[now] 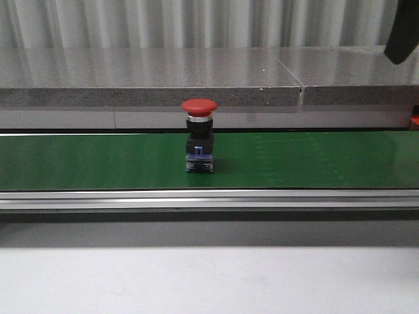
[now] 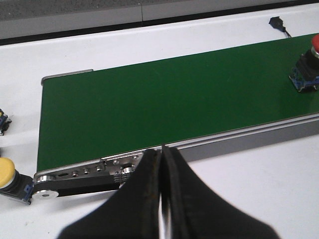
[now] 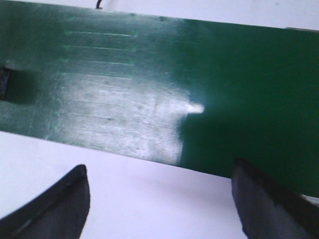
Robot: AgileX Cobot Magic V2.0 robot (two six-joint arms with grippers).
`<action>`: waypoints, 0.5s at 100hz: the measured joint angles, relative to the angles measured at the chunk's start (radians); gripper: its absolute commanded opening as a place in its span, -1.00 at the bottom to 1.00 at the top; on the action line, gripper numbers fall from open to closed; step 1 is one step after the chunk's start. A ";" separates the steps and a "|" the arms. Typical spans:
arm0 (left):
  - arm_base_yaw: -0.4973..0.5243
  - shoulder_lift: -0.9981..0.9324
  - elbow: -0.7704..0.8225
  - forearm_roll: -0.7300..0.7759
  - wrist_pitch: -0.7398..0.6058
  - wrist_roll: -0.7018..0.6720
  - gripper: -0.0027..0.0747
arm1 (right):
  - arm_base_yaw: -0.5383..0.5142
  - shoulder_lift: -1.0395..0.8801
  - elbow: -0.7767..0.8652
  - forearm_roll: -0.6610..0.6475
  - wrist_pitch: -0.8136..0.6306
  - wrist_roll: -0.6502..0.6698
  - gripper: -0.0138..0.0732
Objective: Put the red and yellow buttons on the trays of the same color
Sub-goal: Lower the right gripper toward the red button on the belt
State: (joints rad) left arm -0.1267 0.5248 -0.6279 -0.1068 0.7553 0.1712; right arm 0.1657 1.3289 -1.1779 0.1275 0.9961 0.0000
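Red button upright mid-belt, awaiting pickup; right gripper spread wide at its 3 o'clock, prob. to straddle it; left gripper pinched closed, empty, idle by belt end.

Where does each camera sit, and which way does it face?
Front: low, facing forward across the green belt at the upright red button; a dark arm part shows top right.
Left wrist: above the belt's end; shut left pincer, yellow button.
Right wrist: over the belt; open right pincer.
Front and left wrist share the red button.
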 measured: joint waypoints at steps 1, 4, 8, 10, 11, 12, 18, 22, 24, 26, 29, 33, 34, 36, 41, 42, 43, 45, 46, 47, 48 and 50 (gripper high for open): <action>0.000 0.000 0.000 0.000 0.000 0.000 -0.99 | 0.008 0.007 -0.003 -0.001 0.002 0.000 0.69; 0.000 0.000 0.000 0.000 0.000 0.000 -0.99 | 0.023 0.020 -0.018 0.002 0.015 -0.011 0.69; 0.000 0.000 0.000 0.000 0.000 0.000 -0.99 | 0.047 0.040 -0.042 0.010 0.029 -0.037 0.69; 0.000 0.000 0.000 0.000 0.000 0.000 -0.99 | 0.058 0.051 -0.055 0.015 0.039 -0.049 0.69; 0.000 0.000 0.000 0.000 0.000 0.000 -0.99 | 0.062 0.054 -0.060 0.016 0.046 -0.054 0.69; 0.000 0.000 0.000 0.000 0.000 0.000 -0.99 | 0.069 0.062 -0.070 0.021 0.050 -0.063 0.69; 0.000 0.000 0.000 0.000 0.000 0.000 -0.99 | 0.094 0.095 -0.113 0.043 0.092 -0.101 0.69; 0.000 0.000 0.000 0.000 0.000 0.000 -0.99 | 0.110 0.124 -0.148 0.064 0.118 -0.130 0.69; 0.000 0.000 0.000 0.000 0.000 0.000 -0.99 | 0.117 0.140 -0.166 0.074 0.134 -0.144 0.69; 0.000 0.000 0.000 0.000 0.000 0.000 -0.99 | 0.124 0.157 -0.185 0.081 0.151 -0.158 0.69; 0.000 0.000 0.000 0.000 0.000 0.000 -0.99 | 0.132 0.179 -0.209 0.091 0.173 -0.178 0.69; 0.000 0.000 0.000 0.000 0.000 0.000 -0.99 | 0.146 0.213 -0.244 0.104 0.200 -0.209 0.69; 0.000 0.000 0.000 0.000 0.000 0.000 -0.99 | 0.148 0.219 -0.249 0.105 0.206 -0.215 0.69; 0.000 0.000 0.000 0.000 0.000 0.000 -0.99 | 0.155 0.236 -0.265 0.107 0.211 -0.233 0.69; 0.000 0.000 0.000 0.000 0.000 0.000 -0.99 | 0.172 0.274 -0.298 0.112 0.223 -0.277 0.69; 0.000 0.000 0.000 0.000 0.000 0.000 -0.99 | 0.174 0.279 -0.306 0.114 0.223 -0.289 0.69; 0.000 0.000 0.000 0.000 0.000 0.000 -0.99 | 0.178 0.289 -0.311 0.114 0.223 -0.295 0.69; 0.000 0.000 0.000 0.000 0.000 0.000 -0.99 | 0.184 0.303 -0.322 0.114 0.225 -0.311 0.69; 0.000 0.000 0.000 0.000 0.000 0.000 -0.99 | 0.185 0.308 -0.326 0.114 0.225 -0.315 0.69; 0.000 0.000 0.000 0.000 0.000 0.000 -0.99 | 0.189 0.317 -0.334 0.116 0.225 -0.324 0.69; 0.000 0.000 0.000 0.000 0.000 0.000 -0.99 | 0.191 0.322 -0.337 0.116 0.227 -0.327 0.69; 0.000 0.000 0.000 0.000 0.000 0.000 -0.99 | 0.196 0.335 -0.348 0.118 0.227 -0.339 0.69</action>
State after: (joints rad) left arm -0.1267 0.5248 -0.6279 -0.1068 0.7553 0.1712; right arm 0.3619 1.6641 -1.5257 0.2457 1.2236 -0.3387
